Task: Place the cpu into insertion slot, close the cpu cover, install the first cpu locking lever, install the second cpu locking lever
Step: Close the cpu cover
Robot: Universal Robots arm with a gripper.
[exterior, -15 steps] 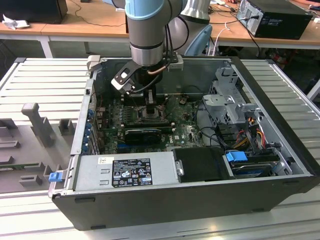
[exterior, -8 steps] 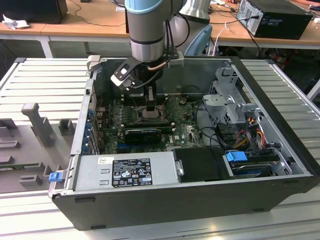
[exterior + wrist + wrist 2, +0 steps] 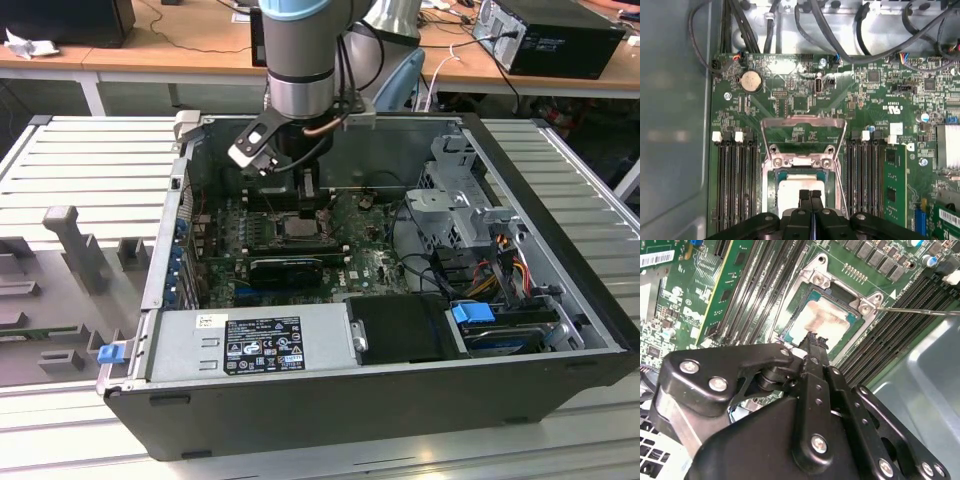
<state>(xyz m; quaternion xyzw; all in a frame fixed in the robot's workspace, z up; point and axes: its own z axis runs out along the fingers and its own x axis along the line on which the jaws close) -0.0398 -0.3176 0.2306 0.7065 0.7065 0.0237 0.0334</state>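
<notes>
The cpu (image 3: 792, 187) lies flat in the insertion slot (image 3: 771, 172), dull silver top up; in the second wrist view the cpu (image 3: 827, 320) sits inside the slot's metal frame (image 3: 790, 305). The cpu cover (image 3: 802, 120) stands open, swung back off the slot, and the green board shows through its window. My gripper (image 3: 811, 196) is shut with nothing between its fingers, its tips just over the near edge of the chip (image 3: 812, 337). In the exterior view the gripper (image 3: 307, 195) hangs straight down over the slot (image 3: 300, 228). A thin locking lever rod (image 3: 920, 312) sticks out sideways from the slot.
Long black memory slots (image 3: 735, 180) flank the slot on both sides. A black card (image 3: 290, 268) lies in front of it, with the power supply (image 3: 250, 340) nearer still. Drive cage (image 3: 455, 205) and cables (image 3: 500, 265) fill the exterior view's right. Case walls (image 3: 330, 405) enclose everything.
</notes>
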